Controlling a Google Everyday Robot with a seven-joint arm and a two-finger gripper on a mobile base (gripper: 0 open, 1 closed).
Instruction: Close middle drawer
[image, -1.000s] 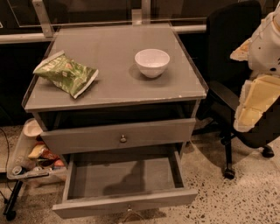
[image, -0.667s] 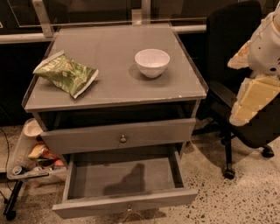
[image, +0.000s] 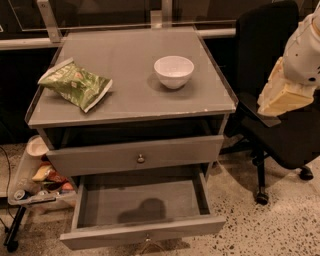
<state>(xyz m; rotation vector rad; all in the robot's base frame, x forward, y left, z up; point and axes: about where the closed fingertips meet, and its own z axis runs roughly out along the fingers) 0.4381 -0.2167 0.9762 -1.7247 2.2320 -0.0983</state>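
The grey cabinet (image: 131, 102) has its middle drawer (image: 142, 235) pulled far out at the bottom of the view. It has a low flat front, a small metal knob (image: 147, 236) and a plain grey empty inside (image: 142, 200). Above it, a taller grey drawer front (image: 100, 159) with a round knob (image: 140, 158) stands slightly out. My gripper (image: 282, 97) shows as a cream and white part at the right edge, high above the floor, to the right of the cabinet and apart from the drawers.
A white bowl (image: 173, 71) and a green chip bag (image: 75, 84) lie on the cabinet top. A black office chair (image: 280, 130) stands right of the cabinet, under my arm. A rack with snacks (image: 37, 180) sits at lower left. The floor is speckled.
My gripper at the right edge has partly closed. The drawers, bowl and bag have not moved.
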